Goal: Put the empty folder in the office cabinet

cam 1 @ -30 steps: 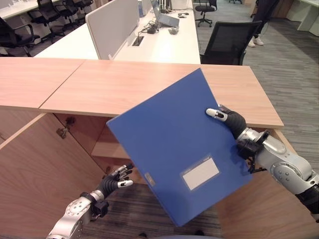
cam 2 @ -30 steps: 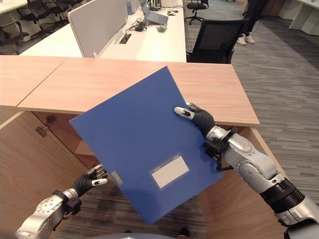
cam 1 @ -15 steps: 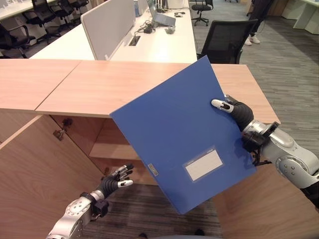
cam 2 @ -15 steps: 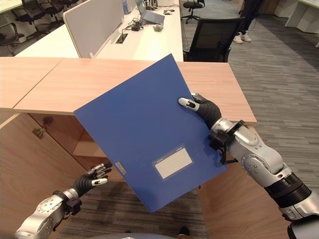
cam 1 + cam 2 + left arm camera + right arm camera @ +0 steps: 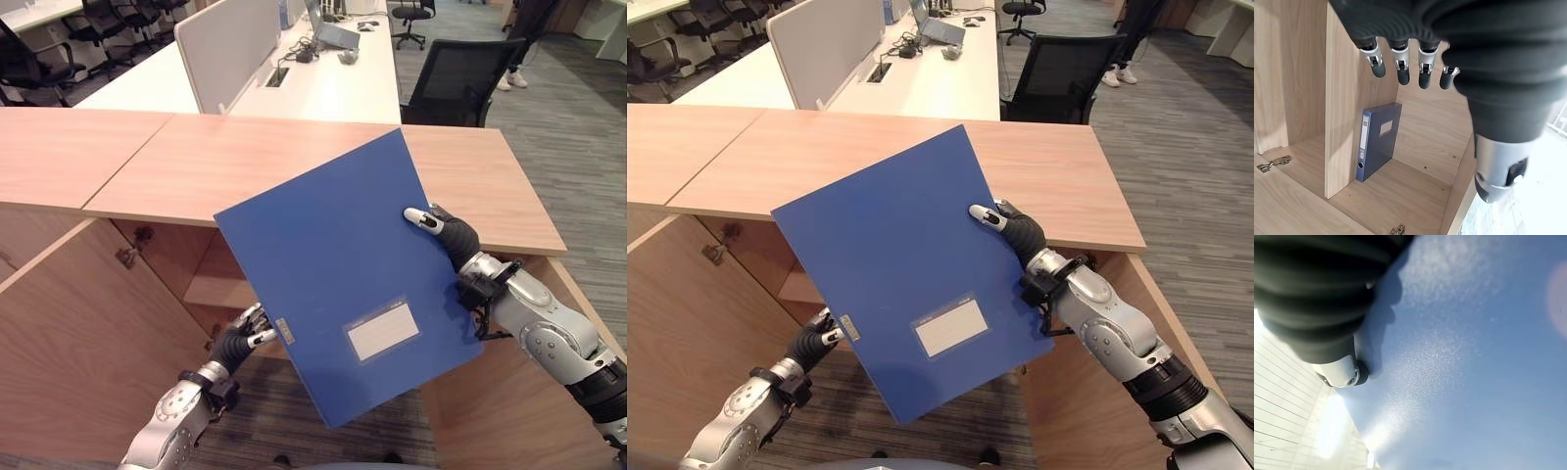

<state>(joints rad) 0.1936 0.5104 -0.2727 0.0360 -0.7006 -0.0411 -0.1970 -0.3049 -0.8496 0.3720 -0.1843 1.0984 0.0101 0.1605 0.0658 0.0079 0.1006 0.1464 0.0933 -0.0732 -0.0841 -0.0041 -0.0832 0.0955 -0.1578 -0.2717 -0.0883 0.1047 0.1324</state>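
The blue folder (image 5: 343, 294) hangs tilted in the air in front of the open wooden cabinet (image 5: 245, 166). My right hand (image 5: 453, 238) is shut on its right edge, thumb on the front face and fingers hidden behind it. My left hand (image 5: 238, 342) is low at the folder's lower left edge, near the spine, with straight open fingers (image 5: 1399, 68); I cannot tell whether they touch it. Past them, in the left wrist view, a blue box file (image 5: 1376, 139) stands upright inside the cabinet against a wooden divider.
The cabinet's left door (image 5: 78, 333) stands open toward me, and the right door (image 5: 529, 411) is open beneath my right arm. A shelf (image 5: 220, 289) shows inside. Behind the cabinet are a white desk with a partition (image 5: 235, 49), a black chair (image 5: 460, 83) and a person's legs (image 5: 519, 39).
My left hand has risen from below up to the folder's lower left edge. The folder, still in my right hand, is at about the same height as before.
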